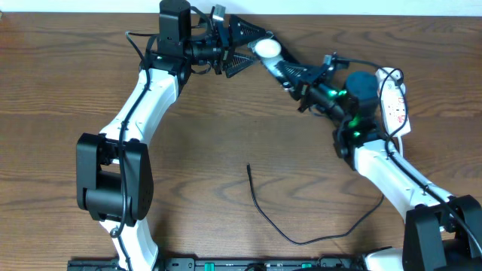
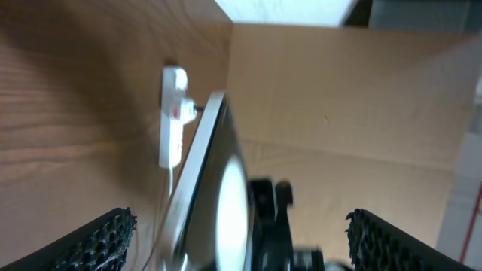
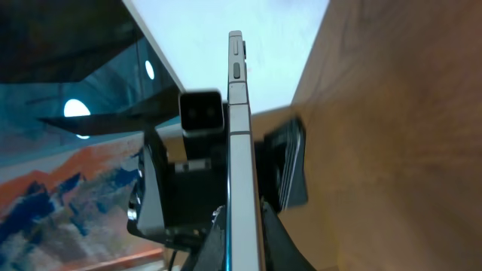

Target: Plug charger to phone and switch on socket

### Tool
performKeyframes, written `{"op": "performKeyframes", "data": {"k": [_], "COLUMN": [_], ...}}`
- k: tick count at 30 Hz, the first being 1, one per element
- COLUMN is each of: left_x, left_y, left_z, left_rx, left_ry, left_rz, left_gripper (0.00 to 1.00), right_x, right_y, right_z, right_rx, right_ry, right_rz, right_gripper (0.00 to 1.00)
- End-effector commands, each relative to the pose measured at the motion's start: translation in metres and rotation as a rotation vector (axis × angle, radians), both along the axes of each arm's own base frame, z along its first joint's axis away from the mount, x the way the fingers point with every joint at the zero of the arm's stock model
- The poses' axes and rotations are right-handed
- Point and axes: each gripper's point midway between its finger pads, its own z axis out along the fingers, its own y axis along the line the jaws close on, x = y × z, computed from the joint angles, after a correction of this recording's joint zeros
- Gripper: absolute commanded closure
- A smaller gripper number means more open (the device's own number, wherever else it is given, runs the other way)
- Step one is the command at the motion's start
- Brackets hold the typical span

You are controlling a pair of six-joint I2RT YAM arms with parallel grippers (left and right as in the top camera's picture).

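My right gripper (image 1: 307,81) is shut on the phone (image 1: 280,66) and holds it above the table at the back, its glossy screen reflecting a white spot. In the right wrist view the phone (image 3: 241,128) stands edge-on between my fingers (image 3: 241,220). My left gripper (image 1: 252,47) is open, its fingers on either side of the phone's far end without touching it. In the left wrist view the phone (image 2: 202,177) runs between the spread fingers (image 2: 241,245). The charger (image 1: 290,233), a thin black cable, lies loose on the table at the front. The socket (image 1: 395,102), a white power strip, lies at the right.
The socket also shows in the left wrist view (image 2: 172,113) with its white cord. The right gripper's wrist sits right beside the socket. The table's back edge (image 1: 339,16) runs just behind both grippers.
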Motion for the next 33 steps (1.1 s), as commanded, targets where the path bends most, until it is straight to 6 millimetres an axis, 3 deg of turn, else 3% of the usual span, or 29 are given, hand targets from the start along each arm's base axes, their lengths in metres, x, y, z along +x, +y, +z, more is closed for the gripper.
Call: {"op": "performKeyframes", "data": {"k": [1,9,17,19,26,33], "left_x": [0.013,0.019,0.019,0.017,0.013,0.008], "left_y": [0.004,0.004,0.002,-0.001,-0.01,-0.018], "left_z": [0.011,0.008,0.008,0.008,0.008,0.008], "left_rx": [0.016,0.015,0.0,0.0,0.001,-0.001], "left_ry": [-0.02,0.042,0.082,0.083,0.083,0.09], "left_rz": [0.081,0.143,0.148,0.142,0.124,0.109], "left_gripper": [0.1,0.09,0.11,0.16,0.19,0.33], "right_x": [0.001,-0.006,-0.01,-0.009,-0.006,-0.004], "right_y": [0.009,0.032,0.039,0.038,0.035,0.033], "right_z": [0.012,0.012,0.012,0.012,0.011,0.01], "right_rx": [0.087,0.163,0.167,0.167,0.158,0.137], "right_ry": [0.055,0.143,0.149,0.148,0.136,0.117], "right_rz": [-0.034,-0.054,-0.044,-0.046,-0.069,-0.087], "right_gripper": [0.99,0.99,0.98,0.99,0.99,0.99]}}
